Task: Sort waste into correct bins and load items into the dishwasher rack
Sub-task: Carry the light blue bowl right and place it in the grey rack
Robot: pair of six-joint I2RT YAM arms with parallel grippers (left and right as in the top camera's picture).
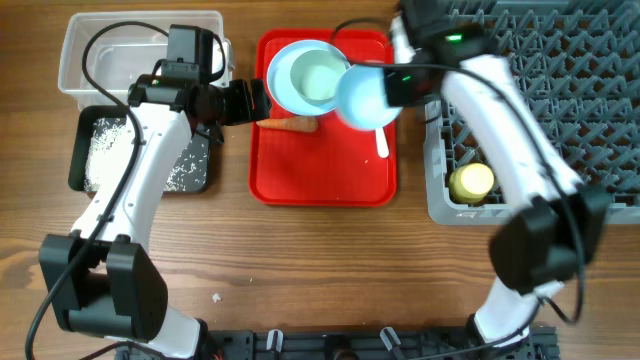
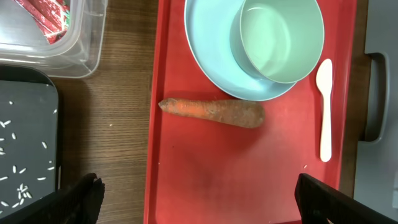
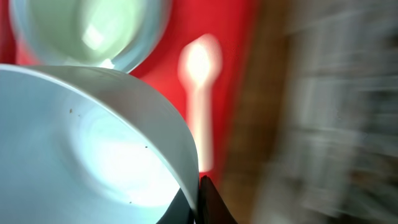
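pale blue bowl (image 1: pixel 365 97) pinched in the right tool (image 1: pixel 388 88); left tool (image 2: pixel 199 206) spread wide, empty, near the carrot (image 2: pixel 211 113)

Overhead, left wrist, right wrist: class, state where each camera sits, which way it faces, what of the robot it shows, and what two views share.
Overhead: above the table, facing straight down; left pincer open, right pincer shut on a bowl.
Left wrist: behind the left pincer, facing down at the red tray and carrot; its fingertips fill the bottom corners.
Right wrist: close against the held bowl, blurred; both fingertips show.
Shared: both wrist views show the white spoon.
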